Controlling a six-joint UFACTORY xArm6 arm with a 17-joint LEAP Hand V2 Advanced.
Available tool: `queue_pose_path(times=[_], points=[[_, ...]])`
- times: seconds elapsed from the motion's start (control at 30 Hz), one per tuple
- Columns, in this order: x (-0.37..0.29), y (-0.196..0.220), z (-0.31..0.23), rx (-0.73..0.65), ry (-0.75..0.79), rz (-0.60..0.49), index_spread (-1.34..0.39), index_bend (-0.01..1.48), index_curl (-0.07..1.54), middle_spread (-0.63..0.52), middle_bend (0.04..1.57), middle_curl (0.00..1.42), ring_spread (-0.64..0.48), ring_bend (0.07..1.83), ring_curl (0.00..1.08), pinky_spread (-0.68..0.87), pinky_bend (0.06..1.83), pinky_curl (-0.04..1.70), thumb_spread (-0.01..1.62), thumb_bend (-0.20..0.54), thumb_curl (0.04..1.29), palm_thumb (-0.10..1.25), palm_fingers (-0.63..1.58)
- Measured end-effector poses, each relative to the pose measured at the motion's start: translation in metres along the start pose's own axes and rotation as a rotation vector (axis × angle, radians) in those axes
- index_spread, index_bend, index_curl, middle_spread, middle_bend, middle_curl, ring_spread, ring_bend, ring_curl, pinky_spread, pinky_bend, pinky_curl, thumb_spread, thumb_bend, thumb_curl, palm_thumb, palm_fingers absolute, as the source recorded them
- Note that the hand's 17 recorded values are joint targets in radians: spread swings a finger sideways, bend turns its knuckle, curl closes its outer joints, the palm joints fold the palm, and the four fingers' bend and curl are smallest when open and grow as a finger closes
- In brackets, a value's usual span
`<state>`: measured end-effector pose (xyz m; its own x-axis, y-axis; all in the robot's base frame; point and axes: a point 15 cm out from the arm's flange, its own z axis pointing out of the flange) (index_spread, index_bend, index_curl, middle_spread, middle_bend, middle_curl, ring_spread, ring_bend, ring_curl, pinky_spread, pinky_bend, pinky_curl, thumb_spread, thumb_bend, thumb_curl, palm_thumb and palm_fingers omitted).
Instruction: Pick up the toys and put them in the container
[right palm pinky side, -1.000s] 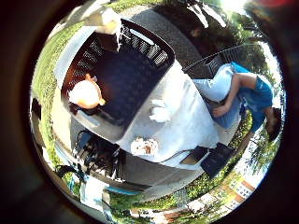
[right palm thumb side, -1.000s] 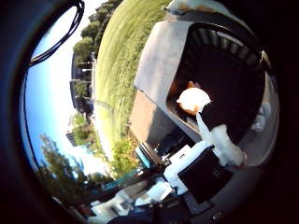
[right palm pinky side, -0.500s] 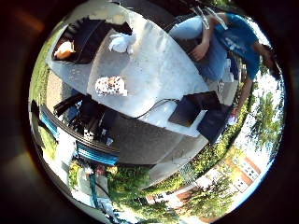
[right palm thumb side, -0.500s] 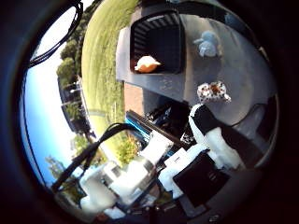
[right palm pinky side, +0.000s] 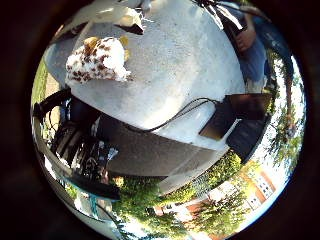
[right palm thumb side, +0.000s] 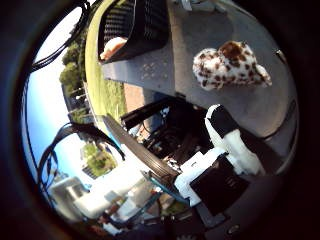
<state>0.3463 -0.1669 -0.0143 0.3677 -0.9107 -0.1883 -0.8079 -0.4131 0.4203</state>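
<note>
From the palm I see a white plush toy with brown spots (right palm thumb side: 229, 65) lying on the grey tabletop (right palm pinky side: 190, 65), close to the table's edge and apart from everything else on the surface. The black slatted container (right palm thumb side: 137, 25) sits farther along the same tabletop, near its grassy side, and inside it I can make out a pale orange-and-white toy (right palm thumb side: 112, 46) resting against the wall. One finger of the hand (right palm thumb side: 227, 150) reaches into the thumb-side view, white with a black tip, and it looks fairly straight, pointing toward the spotted toy without touching it; I count the hand as open and holding nothing. In the little-finger-side view the same spotted toy fills a fair part of the picture, so the palm is near it, and a white, black-tipped finger of the hand shows just beyond it. A dark flat device (right palm pinky side: 235, 117) rests at the table's far edge. A person (right palm pinky side: 255, 42) in blue sits at the table's other side, touching none of the toys. Below the table edge I see dark equipment (right palm pinky side: 82, 145) on the ground.
</note>
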Motion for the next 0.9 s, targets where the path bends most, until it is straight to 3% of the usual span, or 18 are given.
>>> queue_pose_path(times=[0.33,0.43,0.47,0.57,0.67,0.7,0.9], points=[[0.025,-0.042,0.054,-0.106,0.052,0.024,-0.21,0.18,0.25,0.05,0.17,0.32,0.27,0.39,0.32,0.48,0.59,0.33,1.1,-0.026,0.44,0.81,0.07],[0.031,-0.042,0.056,-0.12,0.076,0.033,-0.16,0.2,0.27,0.04,0.2,0.33,0.27,0.4,0.32,0.48,0.56,0.31,1.09,-0.026,0.44,0.81,0.16],[0.032,-0.042,0.057,-0.121,0.078,0.033,-0.14,0.2,0.27,0.02,0.22,0.34,0.26,0.43,0.32,0.48,0.56,0.3,1.09,-0.023,0.44,0.82,0.29],[0.03,-0.052,0.058,-0.106,0.097,0.014,-0.2,0.13,0.25,-0.03,0.4,0.41,0.21,0.71,0.39,0.43,0.58,0.28,1.08,-0.021,0.44,0.85,0.74],[0.027,-0.064,0.052,-0.084,0.124,-0.009,-0.28,0.07,0.2,-0.08,0.65,0.53,0.15,1.04,0.53,0.42,0.6,0.32,1.07,-0.019,0.45,0.87,0.84],[0.028,-0.065,0.048,-0.075,0.135,-0.014,-0.32,0.12,0.19,-0.1,0.71,0.57,0.12,1.13,0.57,0.41,0.64,0.34,1.06,-0.018,0.45,0.89,0.87],[0.047,-0.057,0.008,0.056,0.193,0.018,-0.52,0.27,0.15,-0.18,0.96,0.76,0.0,1.24,0.7,0.38,1.13,0.55,1.03,-0.013,0.48,0.94,1.1]])
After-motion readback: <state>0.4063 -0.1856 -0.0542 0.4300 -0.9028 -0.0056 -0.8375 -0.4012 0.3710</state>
